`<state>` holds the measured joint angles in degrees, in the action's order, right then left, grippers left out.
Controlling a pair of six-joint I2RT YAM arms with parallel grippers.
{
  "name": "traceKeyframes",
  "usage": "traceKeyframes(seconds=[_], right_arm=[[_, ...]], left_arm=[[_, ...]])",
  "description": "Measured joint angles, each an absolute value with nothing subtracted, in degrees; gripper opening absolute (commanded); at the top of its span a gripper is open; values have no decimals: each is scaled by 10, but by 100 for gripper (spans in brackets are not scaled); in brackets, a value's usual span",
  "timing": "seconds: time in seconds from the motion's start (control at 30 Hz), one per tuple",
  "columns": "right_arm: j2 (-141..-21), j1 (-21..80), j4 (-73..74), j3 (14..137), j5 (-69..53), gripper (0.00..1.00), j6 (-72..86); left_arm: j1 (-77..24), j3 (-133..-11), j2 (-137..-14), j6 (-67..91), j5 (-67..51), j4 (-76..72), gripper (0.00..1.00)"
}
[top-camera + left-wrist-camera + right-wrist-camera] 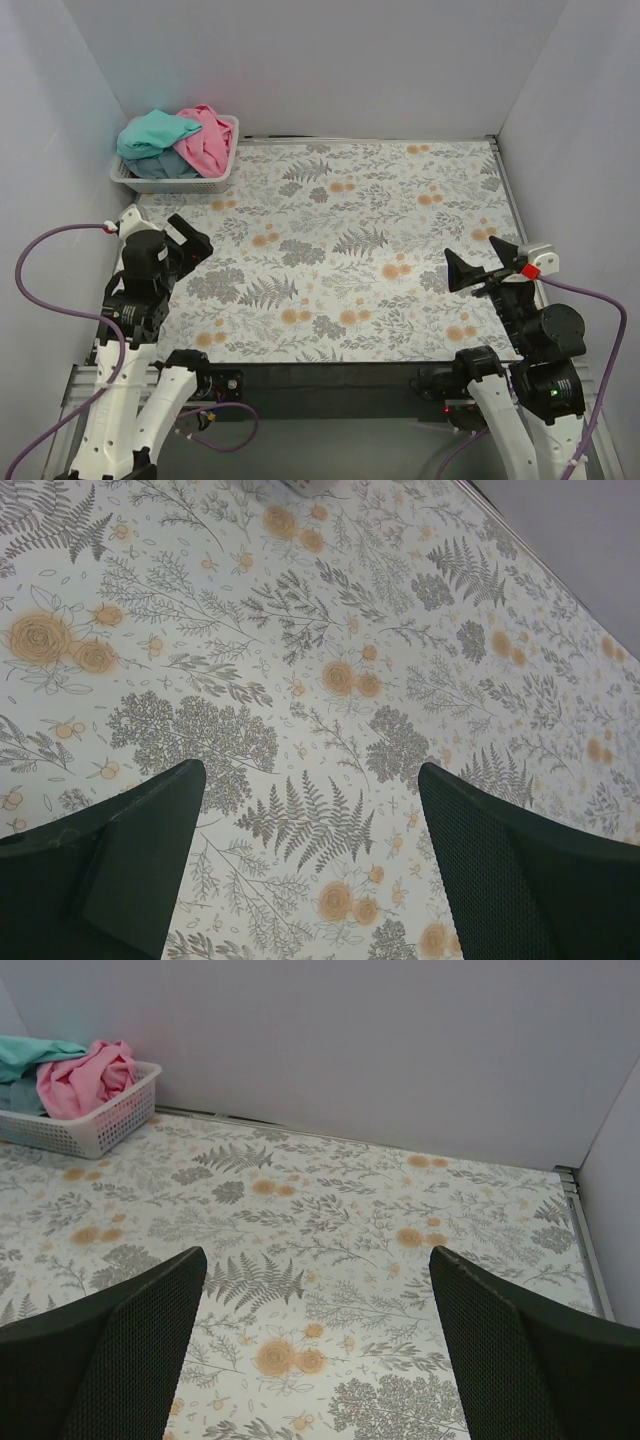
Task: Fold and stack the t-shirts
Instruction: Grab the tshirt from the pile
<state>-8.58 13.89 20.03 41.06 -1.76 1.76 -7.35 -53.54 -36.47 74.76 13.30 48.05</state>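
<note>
1. Top external view: I see the t-shirts heaped in the white basket (pixel 222 181) at the table's (pixel 350 225) far-left corner. The pink t-shirt (pixel 207 140) lies on the right of the heap, the teal t-shirt (pixel 155 132) on top at left, and the grey-blue t-shirt (pixel 160 168) beneath.
2. My left gripper (pixel 195 238) hangs spread wide and holds nothing. My right gripper (pixel 472 252) is likewise wide and empty.
3. The heap lies ahead of the left gripper, well apart; from the right gripper it sits diagonally across the table. I judge the left arm nearer for the first pick.
4. Crumpled as they are, the shirts show me no clear long axis.
</note>
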Motion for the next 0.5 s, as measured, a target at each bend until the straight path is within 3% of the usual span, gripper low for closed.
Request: traceKeyframes(seconds=[0.27,0.5], right_arm=[[-72,139,194,365,-17,98,44],[-75,139,194,318,-60,98,57]], left_arm=[[-74,-537,-431,745,140,461,87],[-74,-630,-613,750,136,429,87]])
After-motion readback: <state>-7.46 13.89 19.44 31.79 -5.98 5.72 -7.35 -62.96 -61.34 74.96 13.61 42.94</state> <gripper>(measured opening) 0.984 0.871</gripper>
